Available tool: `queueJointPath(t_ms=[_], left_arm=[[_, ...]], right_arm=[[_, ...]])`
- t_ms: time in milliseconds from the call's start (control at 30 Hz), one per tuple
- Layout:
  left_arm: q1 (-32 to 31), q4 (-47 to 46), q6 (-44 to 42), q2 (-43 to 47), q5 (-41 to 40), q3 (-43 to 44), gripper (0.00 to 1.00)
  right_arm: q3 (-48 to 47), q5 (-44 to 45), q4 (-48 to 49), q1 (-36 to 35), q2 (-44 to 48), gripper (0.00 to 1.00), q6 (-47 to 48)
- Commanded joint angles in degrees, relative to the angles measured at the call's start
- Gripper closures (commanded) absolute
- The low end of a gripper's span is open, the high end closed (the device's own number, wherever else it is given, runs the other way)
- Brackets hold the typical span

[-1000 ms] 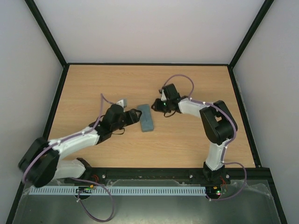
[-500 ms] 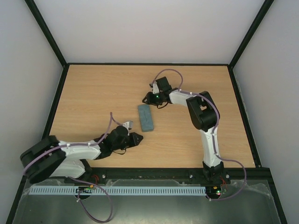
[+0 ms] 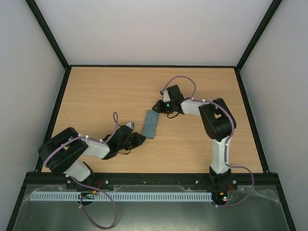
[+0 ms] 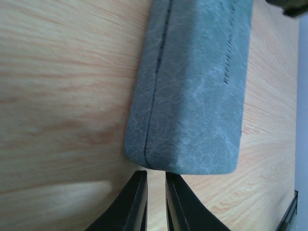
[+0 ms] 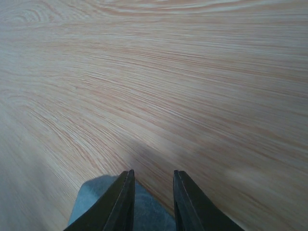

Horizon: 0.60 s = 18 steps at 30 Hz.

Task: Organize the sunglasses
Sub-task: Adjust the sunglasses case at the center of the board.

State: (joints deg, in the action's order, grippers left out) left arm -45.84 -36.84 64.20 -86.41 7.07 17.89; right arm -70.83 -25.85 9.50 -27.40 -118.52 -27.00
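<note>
Pale wood-grain table [image 3: 96, 96] fills a booth with plain white walls [image 3: 159, 29] and a black frame [image 3: 48, 43] running along the edges and up the corners. Near the middle of the table lies a grey-blue case [image 3: 150, 124], closed, an oblong with rounded ends and a stitched seam along its side, set at a slight slant with one end toward the arms. The sunglasses cannot be made out in any view, and whether they sit inside the closed case cannot be told. The left arm is folded low over the near left part of the table, its wrist stretched out to the right. The left gripper [image 4: 155, 175] points at the near end of the case, its tips just beside that end. Its jaws are almost together, with only a slim gap and nothing in it. The right arm rises from its base at the near right edge and reaches left across the table. The right gripper [image 5: 153, 174] hangs at the far end of the case, its jaws a narrow way apart and nothing between them.
</note>
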Motion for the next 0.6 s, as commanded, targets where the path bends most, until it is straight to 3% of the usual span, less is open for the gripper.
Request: queueJointPath(t_ms=[0,233,567], left_arm=[[4.1,-1.7,-2.4,-1.8,-0.8,3.0,0.86],[7.9,1.2,-4.3,-5.0,-0.9,8.3,0.86],[12.3,2.5,-6.0,-10.9,1.1,14.7,0.86]], right_arm=[[7.9,1.7,-1.8,-0.5,5.8,0.76,1.2],[20.8,2.6,3.1,-0.5,13.9,0.76,-0.5],[29.6,1.1,6.4,-1.2,19.9,0.77,-4.0]])
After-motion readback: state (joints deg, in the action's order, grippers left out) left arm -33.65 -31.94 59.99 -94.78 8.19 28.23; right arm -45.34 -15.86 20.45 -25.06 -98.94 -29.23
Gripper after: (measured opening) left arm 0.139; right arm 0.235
